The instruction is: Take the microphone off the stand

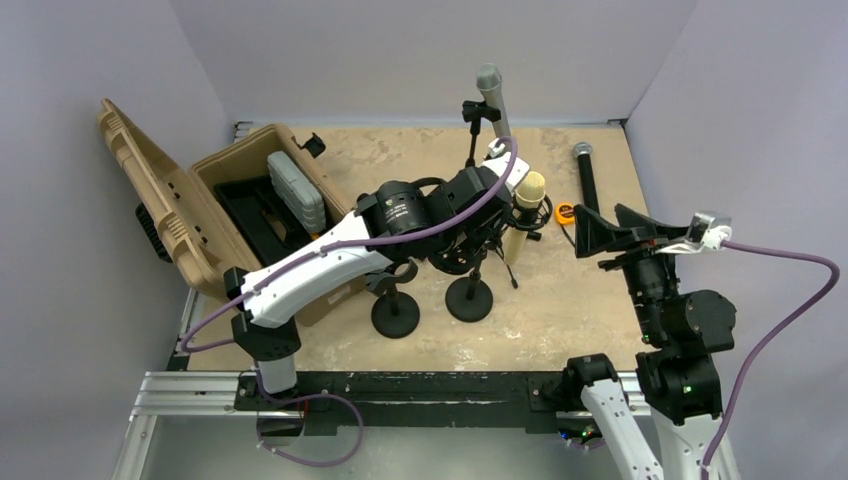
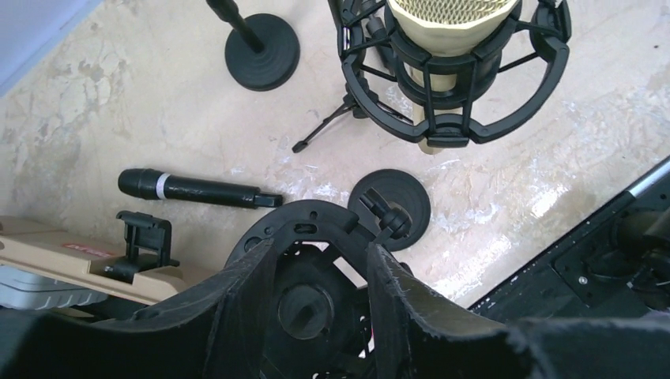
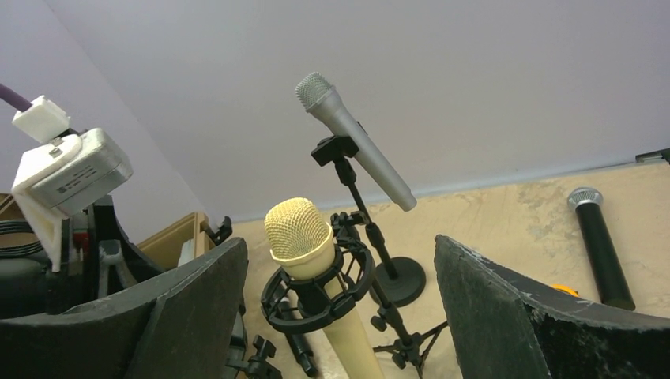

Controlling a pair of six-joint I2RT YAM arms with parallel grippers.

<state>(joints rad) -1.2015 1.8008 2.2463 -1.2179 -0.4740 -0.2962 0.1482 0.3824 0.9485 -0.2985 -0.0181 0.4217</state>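
Case point(image 1: 190, 215): a tan hard case, lid open, at the left of the table point(image 1: 560, 310); a grey box point(image 1: 297, 190) lies inside.
Left gripper point(image 2: 320, 246): reaches over the middle of the table, just left of the gold microphone. The jaws are spread either side of a black round mount point(image 2: 304, 308); I cannot tell whether they press on it.
Round-base stands point(image 1: 470, 300): two black ones side by side, near the front of the table below the left arm.
Black microphone point(image 2: 197, 189): lies flat on the table, seen from the left wrist and partly from the right.
Gold microphone point(image 1: 528, 190): seated head-up in a black shock mount point(image 3: 316, 296), cream body passing down through the ring; it sits between the two grippers, touched by neither.
Silver microphone point(image 1: 492, 95): held tilted in a clip on a thin stand point(image 3: 348, 178) at the far edge.
Second black microphone point(image 1: 588, 175): lies flat at the far right, beside a small orange object point(image 1: 565, 211).
Right gripper point(image 1: 590, 232): right of the gold microphone, facing it, jaws spread wide with nothing held between them.
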